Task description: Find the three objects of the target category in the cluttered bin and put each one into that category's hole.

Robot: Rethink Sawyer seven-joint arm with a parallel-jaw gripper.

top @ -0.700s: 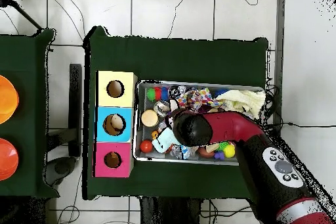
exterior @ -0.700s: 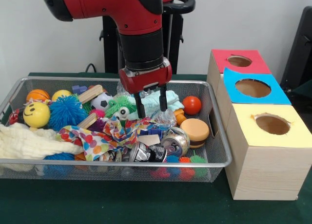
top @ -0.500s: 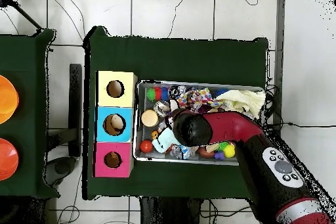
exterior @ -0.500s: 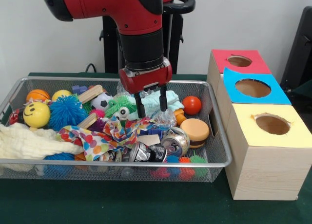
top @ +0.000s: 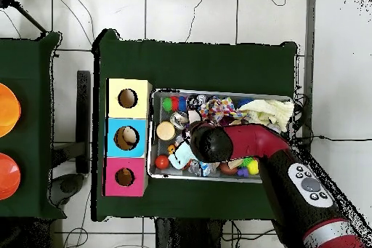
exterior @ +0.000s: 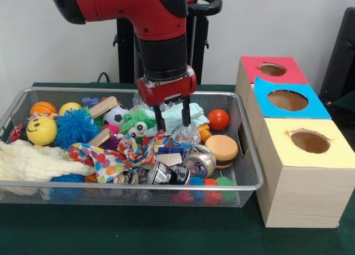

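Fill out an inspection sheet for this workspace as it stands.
Surface: table with dark green cloth.
Job's things: wire bin full of mixed objects; three wooden boxes beside it with holes in red top, blue top and yellow top.
Clutter: smiley ball, blue spiky ball, red ball, patterned cloth, crushed can, cream cloth, teal cloth.
Grippers: tool open, hanging over the teal cloth, holding nothing.
Cables: thin cables on the floor.
Surroundings: white wall, black stand, tiled floor, second green table with orange bowls.
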